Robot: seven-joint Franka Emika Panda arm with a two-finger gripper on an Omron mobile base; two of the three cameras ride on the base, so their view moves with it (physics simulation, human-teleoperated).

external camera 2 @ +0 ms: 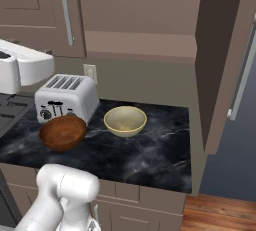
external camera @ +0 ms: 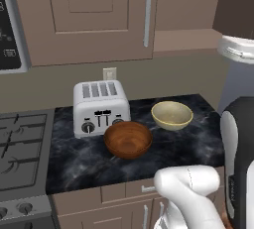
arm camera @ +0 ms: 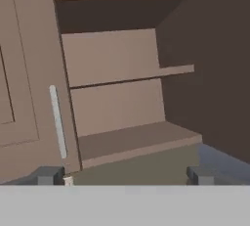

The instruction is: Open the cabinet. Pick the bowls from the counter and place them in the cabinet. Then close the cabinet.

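On the counter [external camera: 188, 139], against the back wall: toaster [external camera: 100, 106] at left, wood bowl [external camera: 128, 140] just in front of its right end, close to it, contact unclear. Cream bowl [external camera: 172, 114] right of the toaster and farther back than the wood bowl, just beside it, apart. Both upright, both unfilled. Stove [external camera: 22, 148] left of the counter, drawers [external camera: 124, 191] below the front edge. Up above, cabinet [arm camera: 117, 107] with right door [external camera 2: 220, 65] swung open, edge toward the right base camera; left door [external camera: 94, 15] shut, silver handle [external camera: 147, 14] vertical near its right edge. Bare shelves [arm camera: 124, 76] exposed, bottom board plain. Outlet [external camera: 109, 73] on the wall behind the toaster. Facing the open cabinet: gripper [arm camera: 126, 175], fingers spread wide, grasping nothing, tips at the level of the cabinet's lower edge.
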